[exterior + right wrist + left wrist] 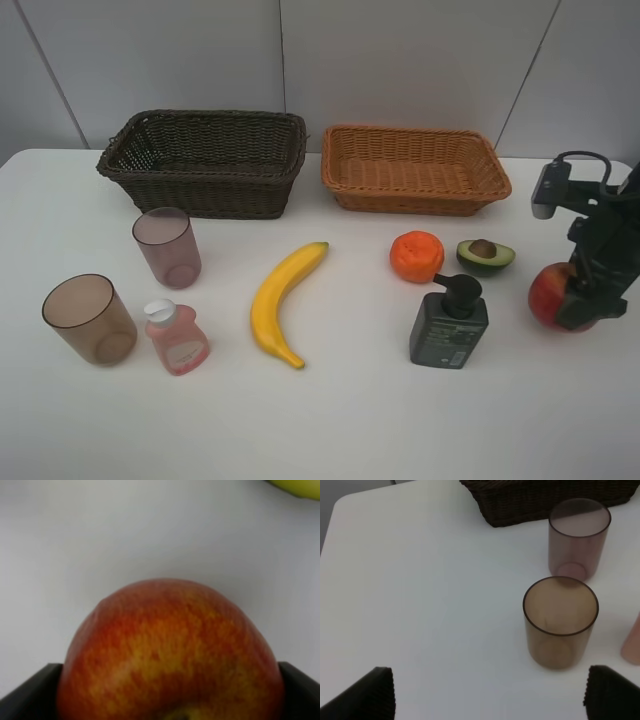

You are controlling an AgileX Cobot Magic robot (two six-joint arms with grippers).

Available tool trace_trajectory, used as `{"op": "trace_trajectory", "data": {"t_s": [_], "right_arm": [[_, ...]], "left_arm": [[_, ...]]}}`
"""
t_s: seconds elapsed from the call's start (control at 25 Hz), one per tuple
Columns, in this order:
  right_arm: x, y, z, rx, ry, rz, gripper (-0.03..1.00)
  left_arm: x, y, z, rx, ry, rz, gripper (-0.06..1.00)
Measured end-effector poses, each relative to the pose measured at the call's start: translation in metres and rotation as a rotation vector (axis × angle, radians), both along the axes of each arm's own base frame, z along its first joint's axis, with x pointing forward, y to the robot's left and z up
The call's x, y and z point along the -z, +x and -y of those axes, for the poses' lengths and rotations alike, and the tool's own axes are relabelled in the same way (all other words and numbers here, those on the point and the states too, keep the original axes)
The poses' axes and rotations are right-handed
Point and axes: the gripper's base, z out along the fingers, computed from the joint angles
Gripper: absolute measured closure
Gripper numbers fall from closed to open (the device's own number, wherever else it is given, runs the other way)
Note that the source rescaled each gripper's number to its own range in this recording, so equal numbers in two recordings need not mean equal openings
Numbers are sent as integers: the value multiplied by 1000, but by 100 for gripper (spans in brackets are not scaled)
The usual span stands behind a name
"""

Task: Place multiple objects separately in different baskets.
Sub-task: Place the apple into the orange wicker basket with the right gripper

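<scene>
White worktop (pixel 330 430), grey wall (pixel 400 60) behind. Right gripper (pixel 584 302) jaws clamped on apple (pixel 546 294) at worktop's right side, right of pump bottle (pixel 448 325). Left gripper (pixel 490 695) jaws wide apart, over bare worktop near two cups (pixel 560 625). Dark basket (pixel 205 185) and tan basket (pixel 415 197) side by side at back.
</scene>
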Motion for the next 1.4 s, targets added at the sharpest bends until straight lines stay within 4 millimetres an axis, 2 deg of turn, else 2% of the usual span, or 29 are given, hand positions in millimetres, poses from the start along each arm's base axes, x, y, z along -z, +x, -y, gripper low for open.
{"op": "trace_trajectory", "data": {"t_s": [0.36, 0.84, 1.2, 1.4], "right_arm": [[-35, 20, 0, 5, 1, -5, 23], [-86, 51, 1, 7, -3, 151, 23], [-103, 74, -1, 21, 26, 386, 23], [-94, 92, -7, 69, 107, 450, 23]], "left_arm": [[0, 0, 0, 0, 0, 0, -5], [0, 0, 0, 0, 0, 0, -5], [0, 0, 0, 0, 0, 0, -5], [0, 0, 0, 0, 0, 0, -5]]}}
